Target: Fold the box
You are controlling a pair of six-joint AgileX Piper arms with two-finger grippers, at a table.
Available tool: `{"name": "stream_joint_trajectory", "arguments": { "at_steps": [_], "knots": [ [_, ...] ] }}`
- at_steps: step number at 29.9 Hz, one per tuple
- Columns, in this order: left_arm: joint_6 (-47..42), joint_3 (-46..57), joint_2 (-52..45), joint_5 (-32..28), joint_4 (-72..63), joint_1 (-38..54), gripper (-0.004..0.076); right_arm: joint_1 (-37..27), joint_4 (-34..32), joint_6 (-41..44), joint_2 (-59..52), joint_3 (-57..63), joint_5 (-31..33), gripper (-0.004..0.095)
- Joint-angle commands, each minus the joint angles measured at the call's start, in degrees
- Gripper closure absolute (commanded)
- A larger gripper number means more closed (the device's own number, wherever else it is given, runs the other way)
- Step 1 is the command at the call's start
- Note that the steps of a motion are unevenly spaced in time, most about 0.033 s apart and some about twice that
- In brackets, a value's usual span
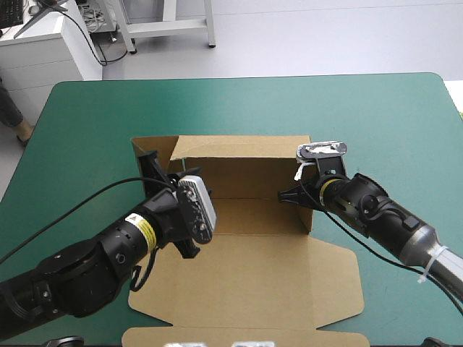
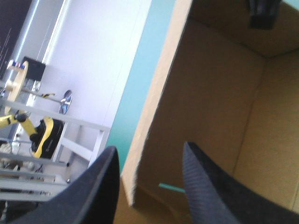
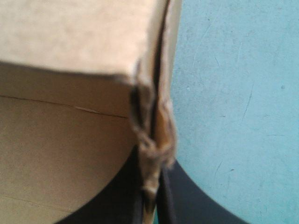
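The brown box (image 1: 246,275) lies mid-table as an open tray, with the back and both side walls raised and the lid flat toward the near edge. My left gripper (image 1: 154,170) stands open in the air near the left end of the back wall. My right gripper (image 1: 299,194) is shut on the right wall (image 3: 152,154) near its front end, the crumpled layered board pinched between its fingers. The box's inside floor (image 3: 60,149) lies beside that grip.
Teal-green cover (image 1: 94,123) surrounds the box on all sides, with wide bare stretches toward the far edge and both far corners. The lid's flaps (image 1: 340,289) reach close to the table's near edge.
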Motion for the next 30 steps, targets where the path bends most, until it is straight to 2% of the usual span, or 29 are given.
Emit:
{"name": "stream_joint_trajectory", "arguments": {
  "at_steps": [1,7,13,15,17,20,22,25,30],
  "knots": [
    [-1.07,-6.20,-1.12,2.31,3.38,1.27,0.0420,-1.72,2.51,-5.83,-1.42,-5.62,2.05,0.0927],
    [0.87,-15.97,-1.12,8.36,3.12,3.39,0.0420,-8.13,9.16,-14.03,-1.19,-11.11,5.99,0.0927],
    [4.10,-23.45,-1.12,11.46,-0.57,7.26,0.0420,-17.50,21.67,-27.34,2.33,-16.89,12.88,0.0927],
    [5.77,-24.92,-1.12,12.57,-2.89,9.91,0.0429,-19.73,23.78,-29.94,4.15,-18.72,14.90,0.0927],
    [5.75,-25.66,-1.12,14.42,-4.74,13.07,0.0489,-21.60,24.51,-31.65,6.51,-20.86,17.05,0.0927],
    [5.75,-25.66,-0.40,17.18,-6.20,18.66,0.0655,-22.49,24.40,-33.30,10.37,-23.99,19.68,0.0927],
    [6.38,-25.66,0.33,18.15,-7.57,22.06,0.0732,-22.49,24.40,-34.07,12.38,-25.93,20.65,0.0927],
    [9.19,-25.66,2.10,19.04,-11.46,29.02,0.0708,-22.49,24.78,-34.21,15.92,-28.56,20.91,0.0927],
    [12.62,-25.45,4.09,17.84,-28.35,44.15,0.0708,-22.49,25.21,-35.28,20.92,-31.41,21.61,0.0927]
  ]
}}
